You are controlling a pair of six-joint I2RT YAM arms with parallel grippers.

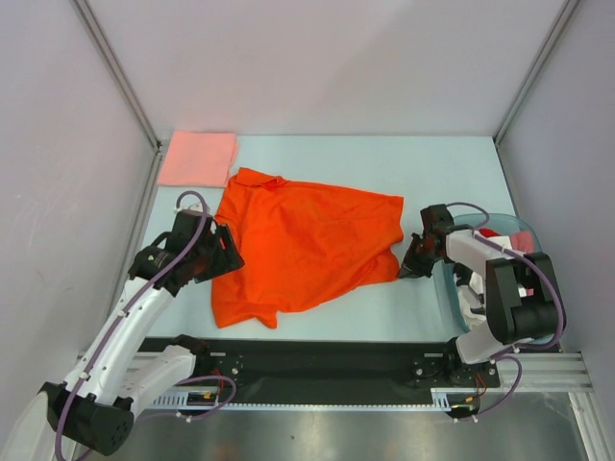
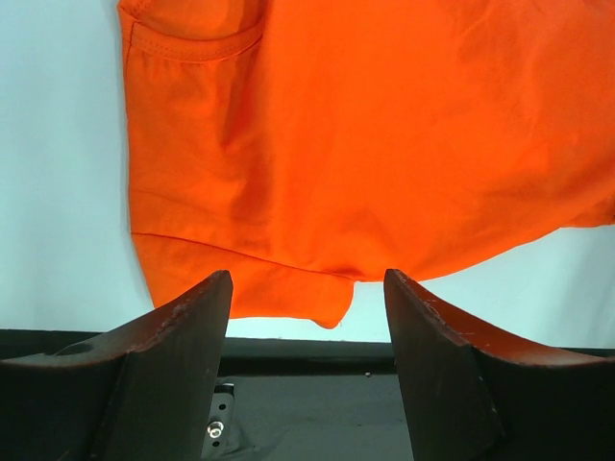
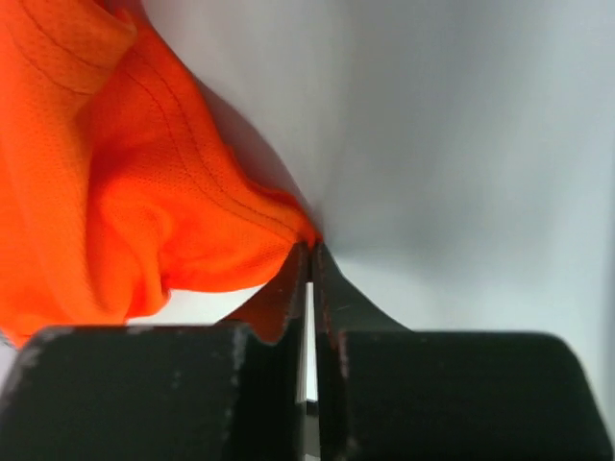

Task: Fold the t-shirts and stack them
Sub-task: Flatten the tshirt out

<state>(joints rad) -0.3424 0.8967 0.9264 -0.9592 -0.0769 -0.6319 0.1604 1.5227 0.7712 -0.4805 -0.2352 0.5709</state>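
Our right end effector (image 3: 309,248) is closed on a hem corner of the orange shirt (image 1: 307,240). The rest of the cloth spreads away to its left over the table (image 1: 384,163), and the tub (image 1: 444,293) sits just to its right. Our left end effector (image 2: 307,279) hangs wide open and empty at the opposite edge, with the cloth just ahead of its fingertips. The shirt's long axis runs between the two. Beyond the left one lies a folded pink shirt (image 1: 197,158), just beside the orange collar and, we judge, out of the way.
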